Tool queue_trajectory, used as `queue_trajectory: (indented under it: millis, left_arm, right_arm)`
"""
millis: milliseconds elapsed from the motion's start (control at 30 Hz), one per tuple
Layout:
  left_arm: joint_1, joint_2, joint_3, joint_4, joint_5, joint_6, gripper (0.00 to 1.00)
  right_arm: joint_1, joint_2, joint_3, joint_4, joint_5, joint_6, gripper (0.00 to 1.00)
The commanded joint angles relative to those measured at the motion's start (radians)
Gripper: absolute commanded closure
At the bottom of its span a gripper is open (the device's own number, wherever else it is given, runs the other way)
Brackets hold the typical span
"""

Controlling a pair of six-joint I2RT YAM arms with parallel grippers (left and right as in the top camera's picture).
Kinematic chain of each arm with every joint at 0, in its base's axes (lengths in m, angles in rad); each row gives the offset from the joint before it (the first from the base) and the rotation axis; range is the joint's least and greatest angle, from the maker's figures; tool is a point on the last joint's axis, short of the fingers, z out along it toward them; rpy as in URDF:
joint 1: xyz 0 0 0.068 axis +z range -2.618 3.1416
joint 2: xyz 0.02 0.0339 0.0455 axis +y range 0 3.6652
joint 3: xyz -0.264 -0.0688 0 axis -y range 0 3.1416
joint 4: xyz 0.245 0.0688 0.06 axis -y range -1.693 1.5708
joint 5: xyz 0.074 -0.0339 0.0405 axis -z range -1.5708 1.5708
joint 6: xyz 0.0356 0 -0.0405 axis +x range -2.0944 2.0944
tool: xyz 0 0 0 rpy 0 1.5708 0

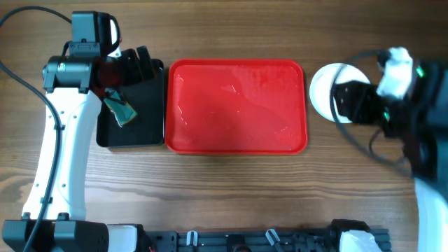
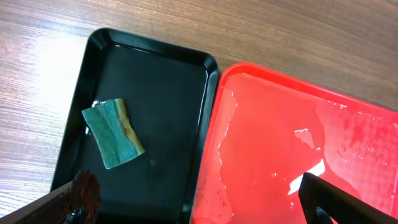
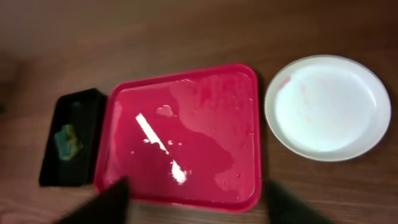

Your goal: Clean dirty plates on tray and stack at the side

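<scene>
The red tray point(image 1: 238, 105) lies mid-table with no plates on it, only a wet film and faint red smears point(image 3: 186, 137). One white plate point(image 1: 325, 87) rests on the wood just right of the tray; the right wrist view shows it with pale red streaks point(image 3: 326, 106). My right gripper point(image 1: 338, 100) hovers over that plate's right part, open and holding nothing point(image 3: 199, 208). My left gripper point(image 1: 136, 66) is above the far end of the black tray, jaws wide apart and empty point(image 2: 199, 208). One left fingertip point(image 2: 78, 196) is stained reddish-brown.
A small black tray point(image 1: 133, 105) sits against the red tray's left side and holds a green-and-yellow sponge point(image 2: 113, 132). Black cables point(image 1: 364, 143) loop over the table by the right arm. Bare wood lies in front of both trays.
</scene>
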Motion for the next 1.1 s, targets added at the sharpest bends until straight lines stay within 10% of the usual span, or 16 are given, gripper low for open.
queue_trajectory:
  millis: [0,533,1067]
  left_arm:
    - [-0.002,-0.002,0.012,0.0,0.016,0.002,0.0]
    - [-0.002,-0.002,0.012,0.0,0.016,0.002,0.0]
    - [-0.002,-0.002,0.012,0.0,0.016,0.002,0.0]
  right_arm:
    - [0.004,-0.13,0.019,-0.02,-0.061,0.042,0.0]
    - [0.002,-0.261,-0.028,0.0,0.066,-0.028,0.0]
    - [0.065,-0.802,-0.948,0.825,-0.008,-0.198,0.0]
